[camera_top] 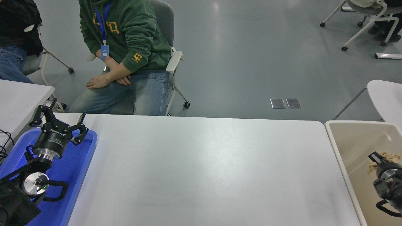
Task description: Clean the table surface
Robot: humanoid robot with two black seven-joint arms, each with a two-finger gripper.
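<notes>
White, plain and smooth: table [201, 169]. Bright blue: tray [72, 175]. Black with a silver metal ring and small pale lettering: left gripper [59, 124]. Black with a silver ring too: right gripper [378, 158], against pale tan scraps [388, 156]. Beige, cream at the rim: bin [355, 141]. Dark green with yellow marks on chest and sleeve: hoodie [132, 34]; blue: lanyard [102, 26] and badge; faded light blue: jeans [144, 91]. Grey with white armrests: chair [166, 18]. Dull grey-green with soft pale reflections: floor [251, 56]; two silvery plates [285, 103] set in it.
</notes>
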